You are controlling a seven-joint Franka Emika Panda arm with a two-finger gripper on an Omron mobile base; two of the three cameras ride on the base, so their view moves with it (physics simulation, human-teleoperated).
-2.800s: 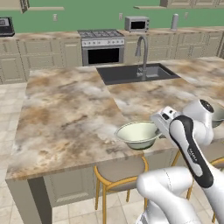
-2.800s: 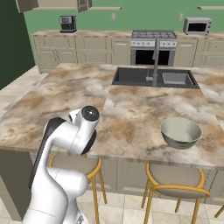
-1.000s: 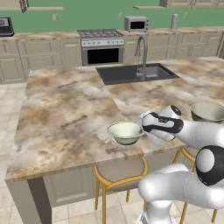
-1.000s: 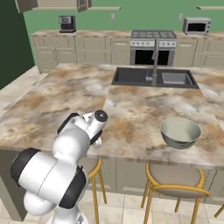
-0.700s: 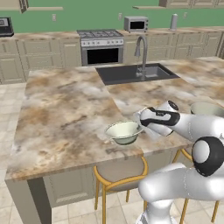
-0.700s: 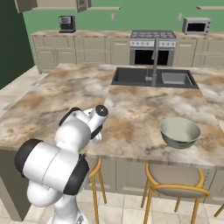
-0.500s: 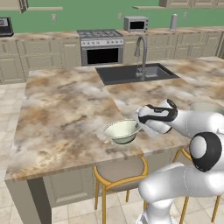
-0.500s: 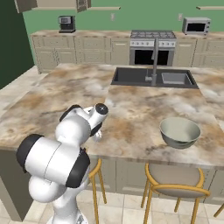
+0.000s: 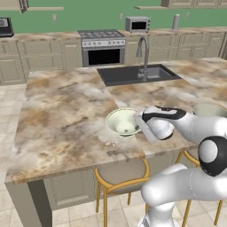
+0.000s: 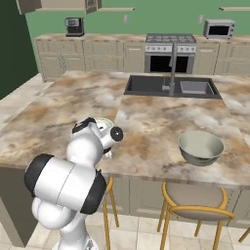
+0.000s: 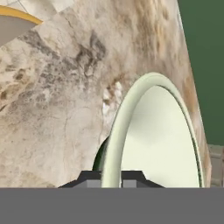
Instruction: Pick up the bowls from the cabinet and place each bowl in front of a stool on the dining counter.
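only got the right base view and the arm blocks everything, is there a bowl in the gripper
Observer: Yes. In the hand view the gripper is shut on the rim of a bowl, with one finger on each side of the rim.
Operator: where on the counter is it
Observer: The left base view puts it near the front edge of the counter, right behind a stool.
Operator: is it set down yet
Observer: Not yet. The left base view shows it low and tipped toward the camera, not resting flat on the top.
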